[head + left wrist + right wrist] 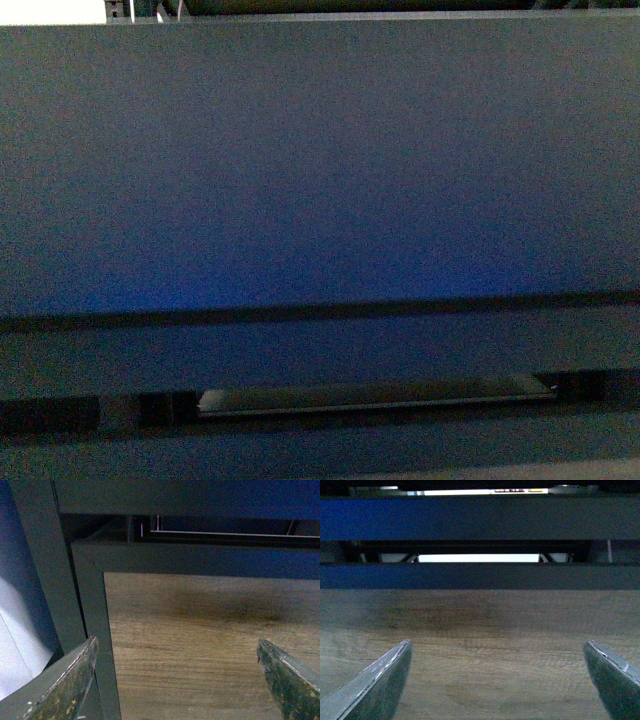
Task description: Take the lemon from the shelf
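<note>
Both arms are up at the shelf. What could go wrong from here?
1. No lemon shows in any view. The shelf fills the front view, so any reach would be blind.
2. The left gripper and right gripper, both open, face the wood panel; pushing forward would likely ram it.
3. The dark upright stands close beside the left gripper, so a sideways move may clip it.

dim bluish light throughout; bright white strip [479,558] far off; pale surface [17,655] nearer

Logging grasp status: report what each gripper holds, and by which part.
Nothing is held. The left gripper and right gripper are both open, with only the shelf showing between their fingers.
</note>
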Robot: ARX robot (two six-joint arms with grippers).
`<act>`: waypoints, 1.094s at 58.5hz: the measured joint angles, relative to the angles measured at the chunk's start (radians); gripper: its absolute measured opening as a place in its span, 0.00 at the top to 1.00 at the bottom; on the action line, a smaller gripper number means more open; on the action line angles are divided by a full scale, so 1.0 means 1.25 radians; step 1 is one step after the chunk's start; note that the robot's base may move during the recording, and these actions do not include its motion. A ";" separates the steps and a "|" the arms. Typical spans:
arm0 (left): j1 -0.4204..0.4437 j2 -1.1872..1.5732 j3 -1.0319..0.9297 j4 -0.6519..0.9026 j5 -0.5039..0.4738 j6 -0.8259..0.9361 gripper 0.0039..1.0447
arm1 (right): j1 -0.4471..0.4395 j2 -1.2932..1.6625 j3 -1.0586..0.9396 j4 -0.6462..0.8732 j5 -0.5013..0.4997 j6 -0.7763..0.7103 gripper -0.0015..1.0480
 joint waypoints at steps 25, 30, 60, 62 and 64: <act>0.000 0.000 0.000 0.000 0.000 0.000 0.07 | 0.000 0.000 0.000 0.000 0.000 0.000 0.02; 0.000 0.000 0.000 0.000 0.000 0.000 0.07 | 0.000 0.000 0.000 0.000 0.000 0.000 0.02; 0.000 0.000 0.000 0.000 -0.001 0.000 0.07 | 0.000 0.000 0.000 0.000 0.000 0.000 0.02; 0.000 0.000 0.000 0.000 0.000 0.000 0.07 | 0.000 0.000 0.000 0.000 0.000 0.000 0.02; 0.000 0.000 0.000 0.000 0.000 0.000 0.07 | 0.000 0.000 0.000 0.000 0.000 0.000 0.02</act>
